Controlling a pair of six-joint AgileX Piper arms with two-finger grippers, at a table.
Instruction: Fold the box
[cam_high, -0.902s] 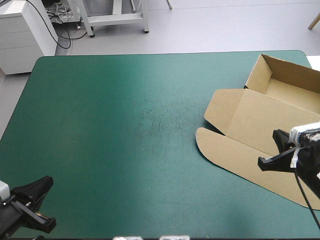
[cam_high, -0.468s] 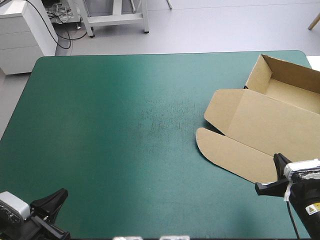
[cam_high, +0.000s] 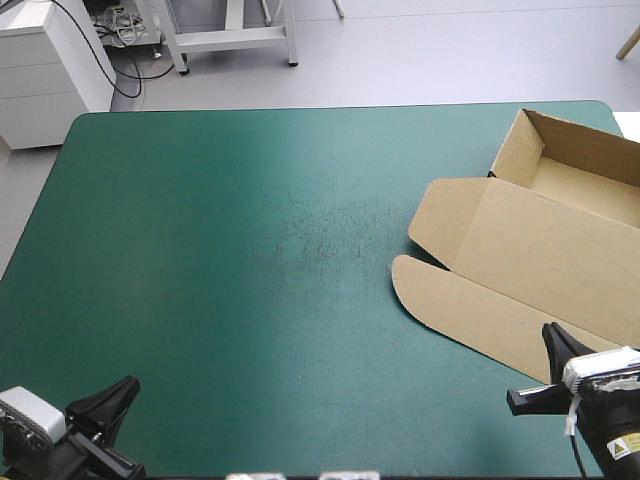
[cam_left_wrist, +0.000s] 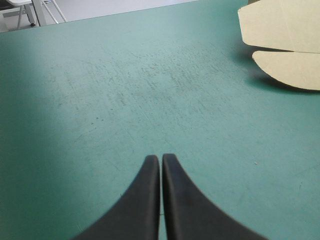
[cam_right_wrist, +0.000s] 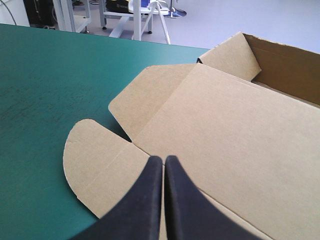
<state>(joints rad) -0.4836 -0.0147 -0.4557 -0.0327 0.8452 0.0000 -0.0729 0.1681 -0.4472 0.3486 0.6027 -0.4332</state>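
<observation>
Brown box (cam_high: 560, 215) on rt side of teal-green cover (cam_high: 230, 260), tray (cam_high: 590, 175) open at far-rt corner, lid (cam_high: 530, 255) flat toward centre; L gripper (cam_left_wrist: 160, 158) clenched, empty, over bare cover; R gripper (cam_right_wrist: 163, 158) clenched, empty, over lid's near edge.

A worktop with a scuffed teal-green cover (cam_high: 250, 250) carries one brown cardboard box (cam_high: 540, 250) by its right edge: an open tray, lid lying flat.
</observation>
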